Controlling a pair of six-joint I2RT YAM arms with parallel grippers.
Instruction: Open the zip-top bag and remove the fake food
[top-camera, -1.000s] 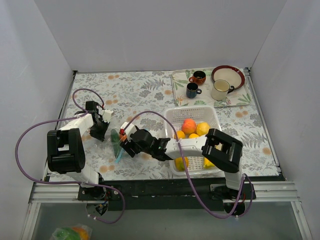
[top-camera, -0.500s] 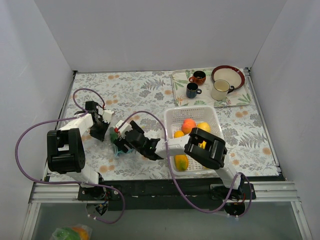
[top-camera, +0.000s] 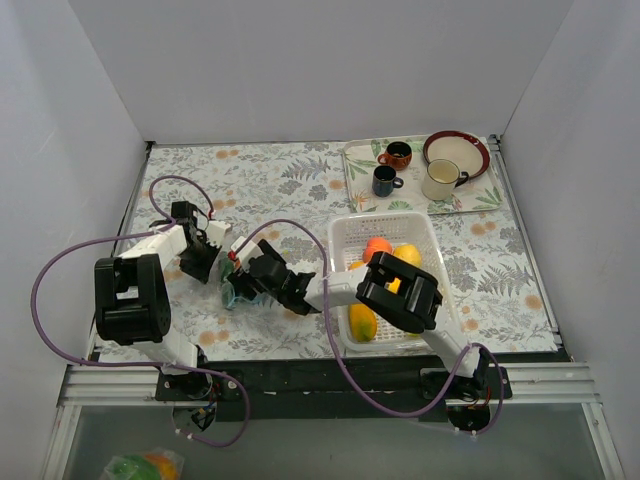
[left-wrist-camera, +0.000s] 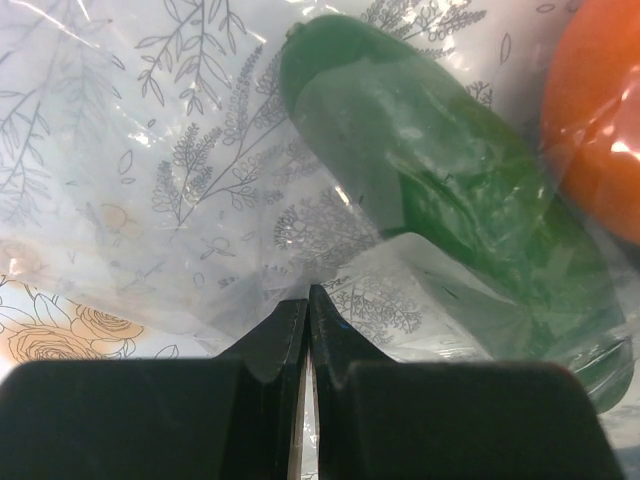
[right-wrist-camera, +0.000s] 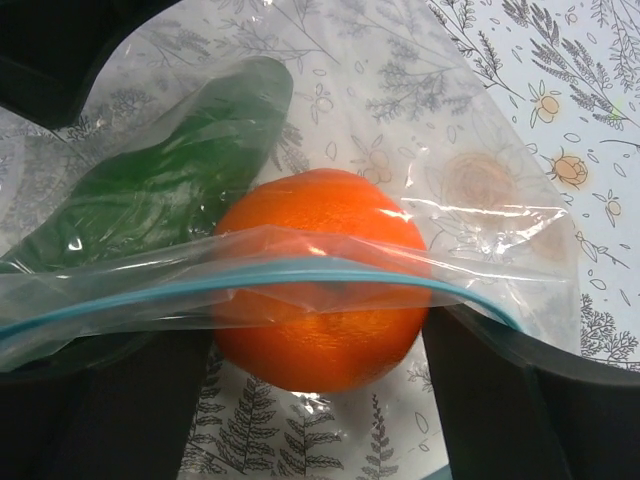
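On the left half of the desk (top-camera: 300, 180), between the two arms, lies the bag (top-camera: 232, 290), with an orange (right-wrist-camera: 320, 350) and a cucumber (left-wrist-camera: 430, 190) side by side inside it. The left jaws are pressed together on a fold of the clear plastic near the cucumber. The right jaws stand spread at the bag's mouth with the orange between them. I cannot tell whether they already press on it. The blue zip strip (right-wrist-camera: 300, 268) crosses the front of the orange, so the step in hand looks like taking this fruit out. To do it well, the left pinch should act as a firm anchor. The right jaws should close on the orange alone, under the strip rather than over it, and draw straight out of the mouth, away from the anchor. The glossy round fruit may slip, and trapped plastic would drag the whole bag. To the right stands a white basket (top-camera: 385, 218) holding more fruit (top-camera: 378, 245), with the right arm (top-camera: 400, 290) hanging over it. That arm must swing clear if the orange goes there. A tray (top-camera: 360, 180) with mugs (top-camera: 385, 180) and a plate (top-camera: 455, 150) sits well apart at the far right.
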